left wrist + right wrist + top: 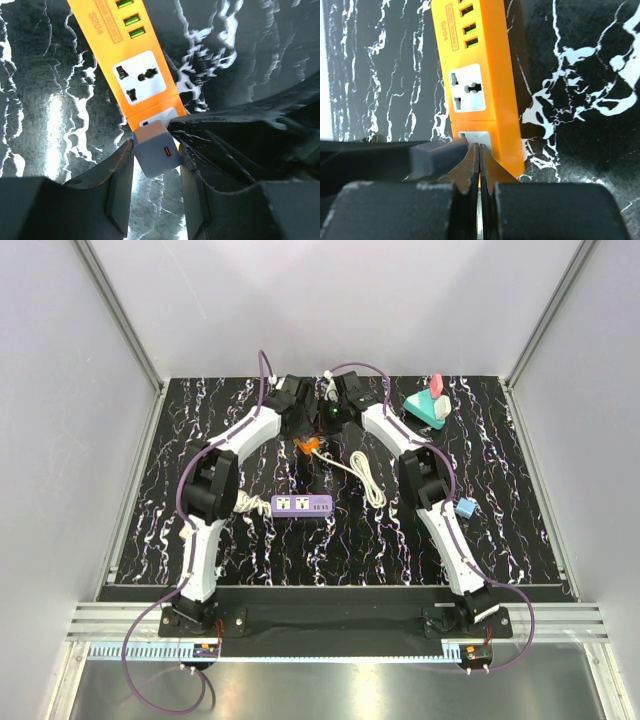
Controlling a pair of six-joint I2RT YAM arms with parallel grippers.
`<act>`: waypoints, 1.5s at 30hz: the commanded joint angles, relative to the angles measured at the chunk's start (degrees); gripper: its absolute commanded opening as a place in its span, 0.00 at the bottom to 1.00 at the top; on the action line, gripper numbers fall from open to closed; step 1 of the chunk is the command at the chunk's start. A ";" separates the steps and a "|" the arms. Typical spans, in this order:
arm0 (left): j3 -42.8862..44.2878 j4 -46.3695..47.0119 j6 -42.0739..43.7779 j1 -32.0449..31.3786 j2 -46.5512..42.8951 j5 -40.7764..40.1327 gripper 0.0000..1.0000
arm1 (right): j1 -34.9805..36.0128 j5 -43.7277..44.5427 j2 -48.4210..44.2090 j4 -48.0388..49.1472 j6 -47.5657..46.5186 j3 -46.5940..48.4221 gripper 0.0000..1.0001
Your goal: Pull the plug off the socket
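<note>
1. From above, the left gripper [298, 424] and right gripper [338, 418] meet over the orange power strip [308, 446]. A purple power strip [302, 504] lies on the near side of the orange one. I cannot make out the plug from here.
2. Left wrist: the grey plug [156, 148] is out of the orange strip's end socket. The left fingers [120, 192], about a third open, clamp its two sides. The grasp looks made and the pull already done.
3. Right wrist: the right fingers [470, 170] are pressed fully together and hold nothing. Their tips bear down on the orange strip's end, just beside the plug. Next, I'd say, the left arm carries the freed plug away from the orange strip while the right arm pins it.
</note>
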 commanded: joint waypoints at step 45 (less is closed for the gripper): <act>-46.19 -3.29 3.86 20.18 -39.92 -13.00 0.00 | 1.65 7.05 5.17 -8.48 -4.26 1.82 0.00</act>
